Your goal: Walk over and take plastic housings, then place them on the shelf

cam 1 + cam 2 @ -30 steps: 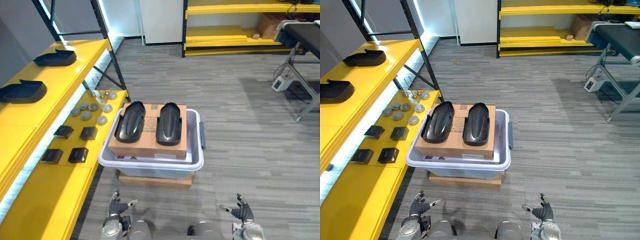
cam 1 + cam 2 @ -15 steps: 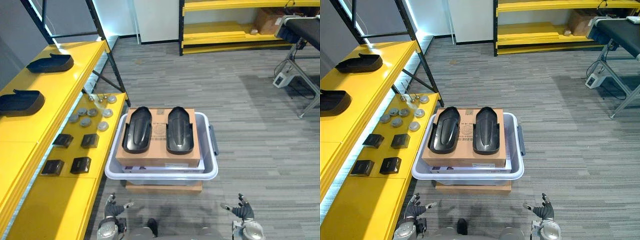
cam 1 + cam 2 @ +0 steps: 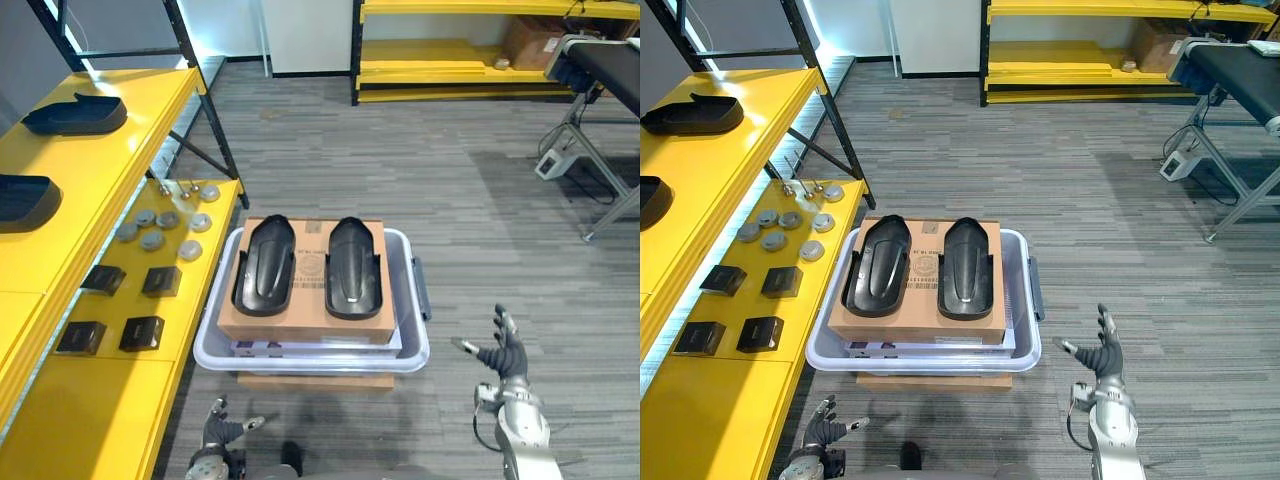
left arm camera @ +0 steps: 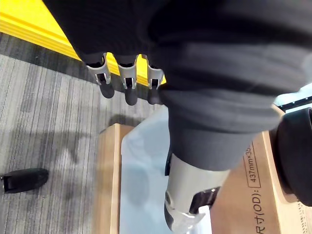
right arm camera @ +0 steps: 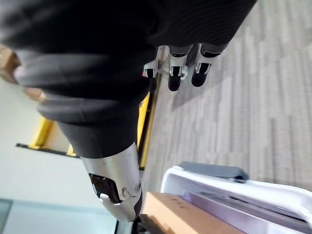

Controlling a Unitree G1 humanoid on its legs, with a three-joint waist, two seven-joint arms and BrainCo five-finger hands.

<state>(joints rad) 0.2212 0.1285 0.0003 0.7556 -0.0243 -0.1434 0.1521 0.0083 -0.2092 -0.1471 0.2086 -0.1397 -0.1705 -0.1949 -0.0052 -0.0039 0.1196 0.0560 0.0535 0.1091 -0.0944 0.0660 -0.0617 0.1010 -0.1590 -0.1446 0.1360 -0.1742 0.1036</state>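
The right robot hand (image 3: 505, 350) is hanging at 5 o'clock over the floor (image 3: 480, 220), its fingers spread apart and straight, holding nothing. Its wrist view is showing those fingers (image 5: 174, 80) straight out over the grey planks. The left robot hand (image 3: 222, 432) is sitting low at 7 o'clock, its fingers loosely apart and empty. In its wrist view the fingers (image 4: 127, 90) are pointing toward the yellow shelf edge.

The shelf (image 3: 90, 400) is running down the 9 o'clock side in two yellow levels. The bin (image 3: 415, 335), pale plastic, is standing at centre on a cardboard box (image 3: 315, 381) on the floor, with its 9 o'clock side close to the lower shelf level. A box (image 3: 308, 322) is filling the bin, its top rising above the rim.

Two black housings are lying side by side on the box, apart from each other, their long axes pointing to 12 o'clock. One housing (image 3: 264, 265) is lying on the 9 o'clock side and the other housing (image 3: 354, 268) on the 3 o'clock side. Two more housings are lying on the upper shelf level at 10 o'clock, one farther (image 3: 75, 115) and one nearer (image 3: 20, 200).

On the lower level, four black blocks (image 3: 160, 281) are lying at 9 o'clock of the bin. A cluster of grey discs (image 3: 160, 222) is lying just beyond them, toward 10 o'clock.
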